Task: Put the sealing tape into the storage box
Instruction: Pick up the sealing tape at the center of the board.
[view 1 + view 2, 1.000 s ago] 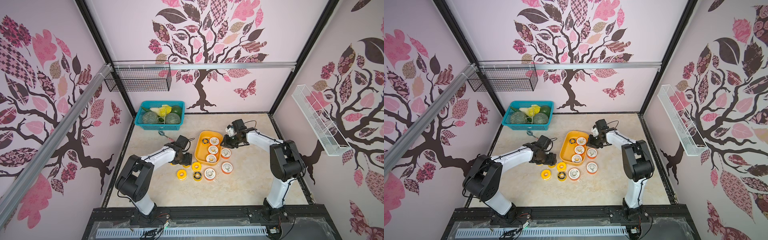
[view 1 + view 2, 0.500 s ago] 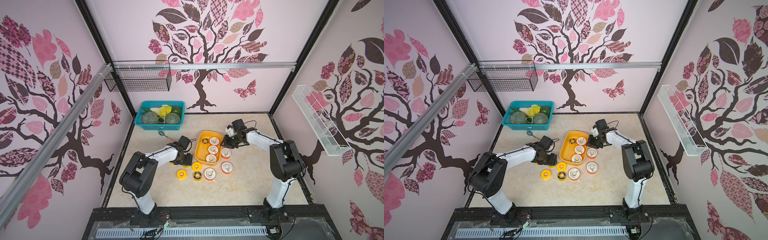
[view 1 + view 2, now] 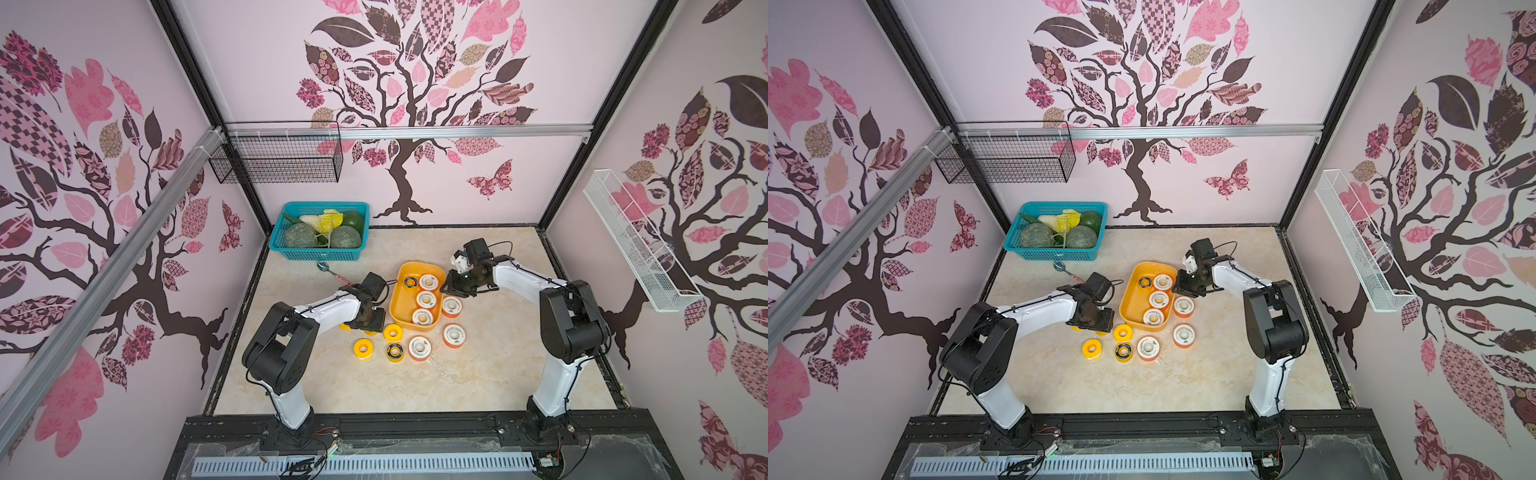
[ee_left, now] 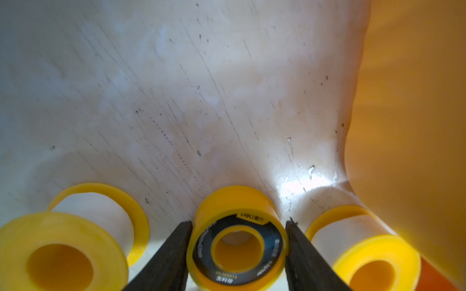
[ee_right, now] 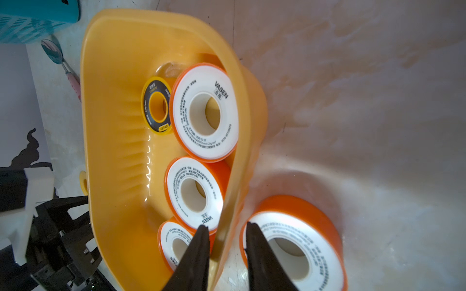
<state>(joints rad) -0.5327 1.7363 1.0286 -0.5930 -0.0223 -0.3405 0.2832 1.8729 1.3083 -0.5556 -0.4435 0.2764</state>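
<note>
The pale marble-patterned counter (image 3: 478, 374) carries a teal lattice-sided plastic basket (image 3: 316, 252) of melons and greens at its far left corner. Near the middle sits the shallow orange-yellow plastic storage box (image 3: 400, 305) with rounded corners. The right claw (image 5: 225, 225) is closed narrowly astride the storage box's wall, one finger inside and one outside. The left claw (image 4: 238, 224) sits low by the box's near corner. Its black fingers (image 4: 174, 252) lie against both sides of a small yellow roll of sealing tape with a black label (image 4: 234, 204). That roll rests on the counter between two plain yellow rolls (image 4: 63, 252). Inside the box lie three white-faced orange rolls (image 3: 425, 300) and one black-labelled roll (image 3: 410, 282). Other rolls (image 3: 454, 336) sit on the counter just outside it.
</note>
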